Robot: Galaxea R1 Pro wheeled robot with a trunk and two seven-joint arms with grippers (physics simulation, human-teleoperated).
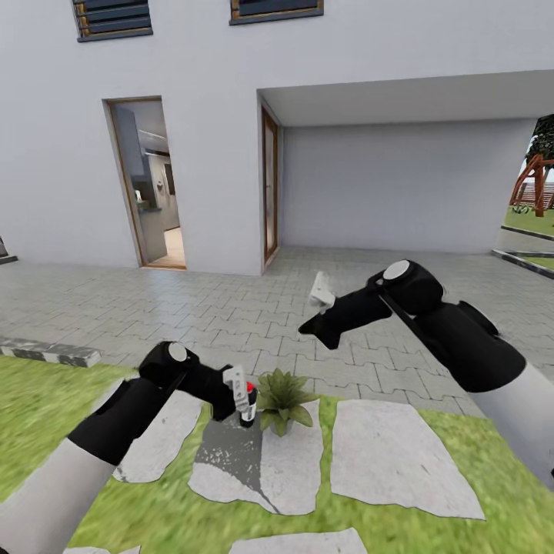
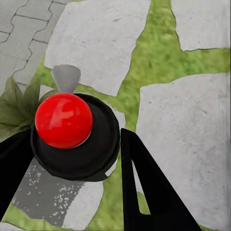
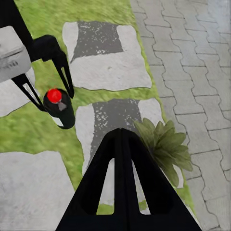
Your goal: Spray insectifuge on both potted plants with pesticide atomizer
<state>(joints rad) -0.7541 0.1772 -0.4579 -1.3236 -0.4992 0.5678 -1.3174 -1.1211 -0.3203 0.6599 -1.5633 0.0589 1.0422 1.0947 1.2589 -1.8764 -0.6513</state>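
My left gripper (image 1: pixel 240 394) is shut on the pesticide atomizer (image 1: pixel 248 406), a dark bottle with a red button top (image 2: pixel 63 120). It is held upright just above a stepping stone (image 1: pixel 254 462). The grey nozzle (image 2: pixel 66 78) points past one potted plant (image 1: pixel 282 400), a small rosette of pointed green leaves right beside the bottle. The right wrist view looks down on the atomizer (image 3: pixel 60 109) and the plant (image 3: pixel 166 144). My right gripper (image 1: pixel 320 295) is shut on nothing, raised over the paving behind the plant. The second potted plant is out of view.
Flat stepping stones (image 1: pixel 388 454) lie in the lawn, two with darker speckled patches (image 3: pixel 98 41). Grey paving (image 1: pixel 231 308) runs to the white house wall with an open doorway (image 1: pixel 152 185). A stone curb (image 1: pixel 50 352) sits at the left, a wooden frame (image 1: pixel 535 185) far right.
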